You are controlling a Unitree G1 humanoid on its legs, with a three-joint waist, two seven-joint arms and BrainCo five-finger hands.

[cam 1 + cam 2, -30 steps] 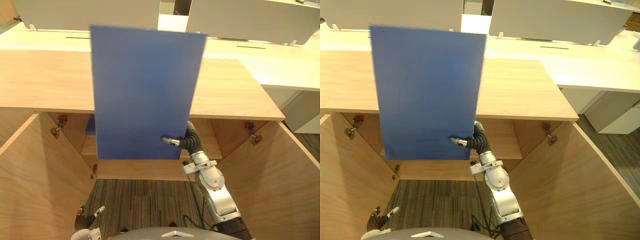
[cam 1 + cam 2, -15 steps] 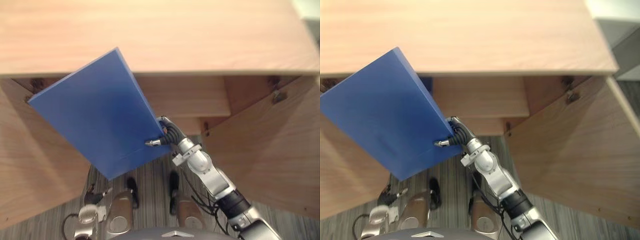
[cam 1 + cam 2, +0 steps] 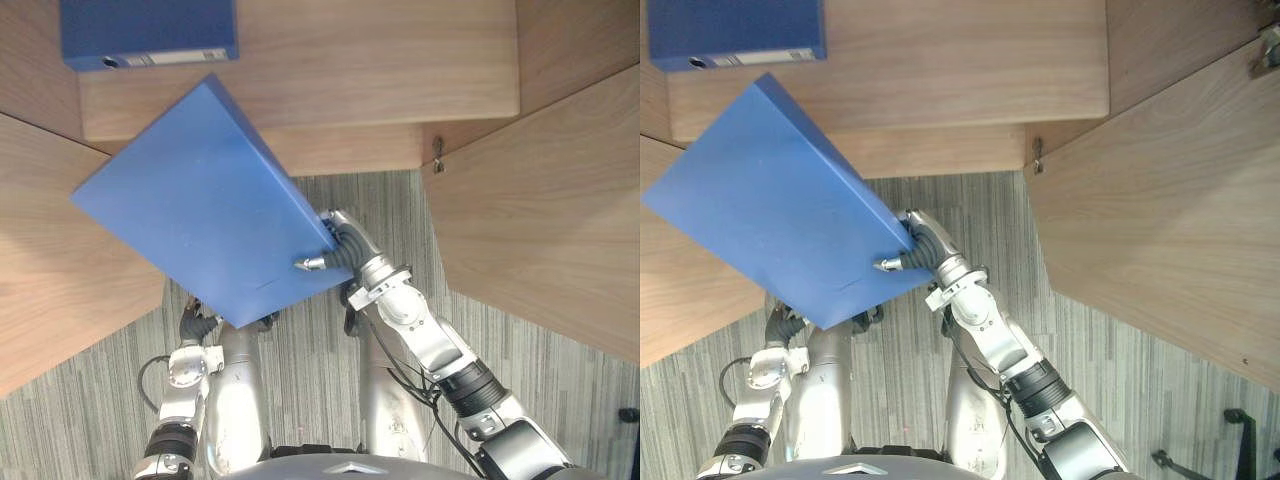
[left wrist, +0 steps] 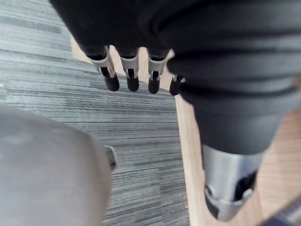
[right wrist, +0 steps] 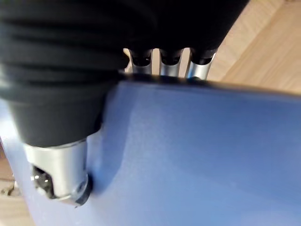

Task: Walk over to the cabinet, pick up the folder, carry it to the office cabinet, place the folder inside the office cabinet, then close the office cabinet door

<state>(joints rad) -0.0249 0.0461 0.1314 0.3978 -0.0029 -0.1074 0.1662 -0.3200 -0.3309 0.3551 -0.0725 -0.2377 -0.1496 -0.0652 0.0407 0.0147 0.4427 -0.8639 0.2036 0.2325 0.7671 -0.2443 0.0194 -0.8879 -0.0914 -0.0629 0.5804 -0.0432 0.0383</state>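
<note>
Folder (image 3: pixel 200 200) was pinched at its near corner by the right hand (image 3: pixel 338 250), with the thumb on the top face and the fingers tucked under the edge. It hung tilted in the air in front of the open office cabinet (image 3: pixel 470 40), above the carpet (image 3: pixel 320 370), so not inside yet.

I'd call this the placing step, roughly halfway through the job. Next move, I reckon: line the far edge up with the shelf (image 3: pixel 350 70) and slide it in flat, steering clear of the other blue binder (image 3: pixel 145 35) at the shelf's left end. After that the right door (image 3: pixel 540 220) needs shutting.

The folder looked like a thick rigid slab with smooth matte covers, and a one-corner grip could let it swing. The cabinet was light wood-grain laminate in flat panels, and the carpet was striped grey. The left hand (image 4: pixel 129 70) hung low, fingers relaxed and holding nothing.
</note>
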